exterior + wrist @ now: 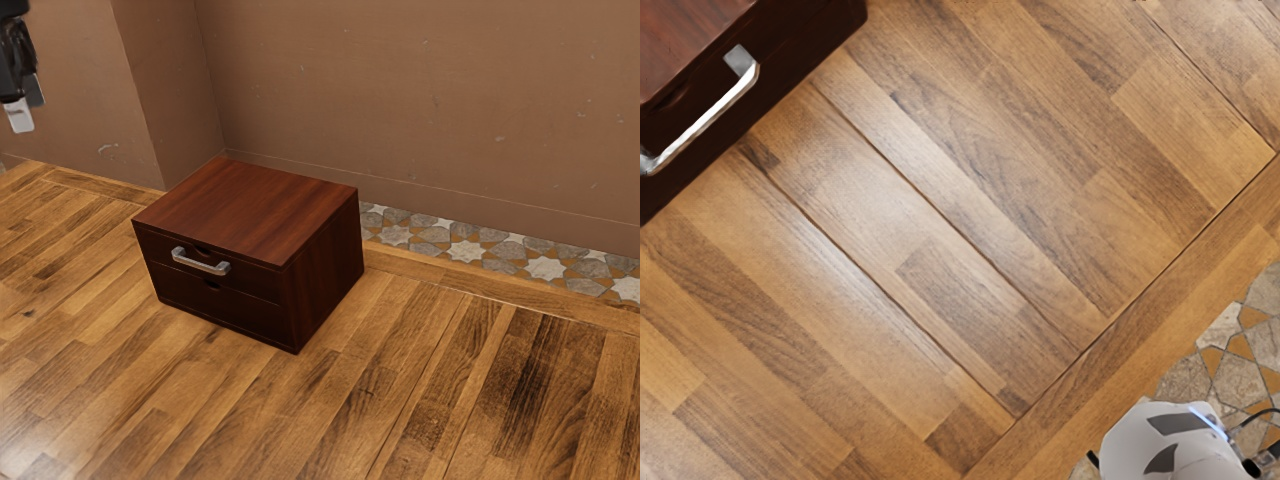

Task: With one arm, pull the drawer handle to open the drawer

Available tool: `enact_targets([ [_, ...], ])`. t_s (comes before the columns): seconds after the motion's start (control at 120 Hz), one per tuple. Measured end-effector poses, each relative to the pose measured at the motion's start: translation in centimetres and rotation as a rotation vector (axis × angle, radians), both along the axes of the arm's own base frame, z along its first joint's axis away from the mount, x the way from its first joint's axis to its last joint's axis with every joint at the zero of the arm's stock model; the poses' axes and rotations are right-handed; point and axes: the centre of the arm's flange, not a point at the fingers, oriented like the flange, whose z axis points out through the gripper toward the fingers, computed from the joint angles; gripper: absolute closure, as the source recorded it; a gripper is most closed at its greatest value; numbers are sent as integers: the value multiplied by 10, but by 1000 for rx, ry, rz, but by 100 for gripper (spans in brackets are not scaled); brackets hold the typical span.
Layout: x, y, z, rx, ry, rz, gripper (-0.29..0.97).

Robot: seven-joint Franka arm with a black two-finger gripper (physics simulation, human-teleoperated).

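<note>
A dark red-brown wooden cabinet (pixel 250 210) stands on the plank floor with two drawers in its front. The upper drawer (pixel 240 275) carries a silver bar handle (pixel 200 262) and sits flush with the front, as does the lower drawer (pixel 215 303). My gripper (pixel 18 70) hangs high at the exterior view's upper left, well above and away from the cabinet, holding nothing. In the wrist view the handle (pixel 700 110) and the cabinet's front (pixel 790 40) lie far below my hand, off to one side.
Wooden floor (pixel 400 380) stretches around the cabinet. A brown wall (pixel 420 90) rises behind it, with a strip of patterned stone tiles (pixel 500 250) along its foot. The arm's white base (pixel 1170 445) stands by the tiles (pixel 1240 360).
</note>
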Motion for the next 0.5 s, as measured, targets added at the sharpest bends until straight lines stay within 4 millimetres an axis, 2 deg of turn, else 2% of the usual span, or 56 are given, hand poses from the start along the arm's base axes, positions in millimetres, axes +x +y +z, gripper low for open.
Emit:
enact_targets([
  [0.083, 2, 1, 4, 7, -27, -25, 0],
  [0.15, -3, 8, 22, 50, -82, -24, 0],
  [0.267, 7, 11, 19, 96, -79, -38, 0],
  [0.342, 15, 11, 3, 108, -59, -86, 0],
  [0.408, 9, 14, -19, 101, -39, -152, 0],
  [0.5, 2, 18, -26, 94, -51, -235, 0],
])
